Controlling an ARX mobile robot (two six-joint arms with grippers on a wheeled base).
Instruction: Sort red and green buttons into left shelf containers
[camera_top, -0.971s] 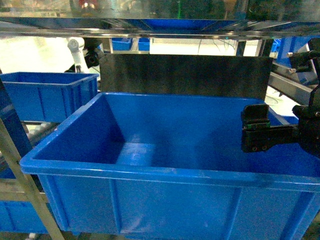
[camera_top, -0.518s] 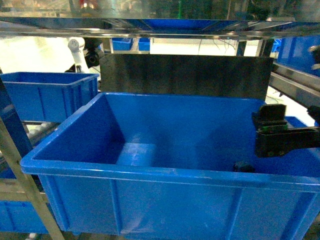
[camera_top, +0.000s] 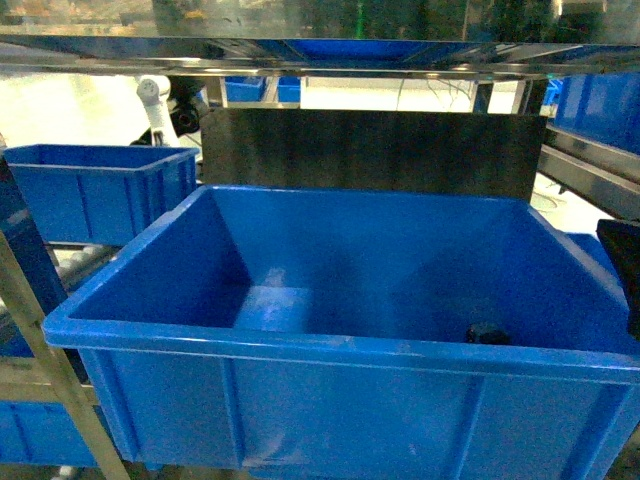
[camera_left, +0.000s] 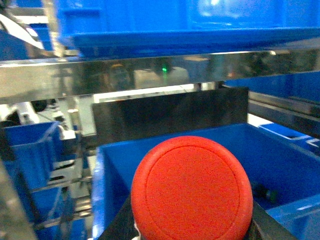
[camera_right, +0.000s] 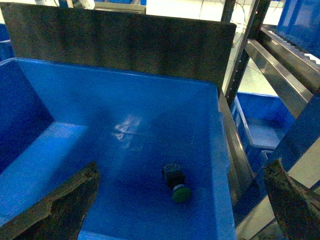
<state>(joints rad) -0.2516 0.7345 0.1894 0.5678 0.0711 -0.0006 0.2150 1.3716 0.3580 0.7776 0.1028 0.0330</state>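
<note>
Large deep blue plastic bin (camera_top: 330, 290) on the shelf, backed by a dark upright panel (camera_top: 370, 152); a second, smaller blue bin (camera_top: 95, 190) stands to its left on the same level.

A small push-button with a green cap and a dark body (camera_right: 176, 184) lies on its side on the large bin's floor, near the right wall and towards the front. Its long axis runs roughly front to back, the green cap pointing at the bin's near edge and slightly right, the dark body towards the far wall. In the head view only its dark top (camera_top: 487, 333) shows above the front rim.

The right pincer (camera_right: 182, 212) stands wide apart, grasping nothing: its two worn dark fingers (camera_right: 60, 205) frame the lower corners of the right wrist view, above the bin's near rim.

A push-button with a glossy round red cap (camera_left: 192, 189) fills the left wrist view, cap face turned to the camera. It appears to be gripped by the left pincer, whose dark parts flank it below.
</note>
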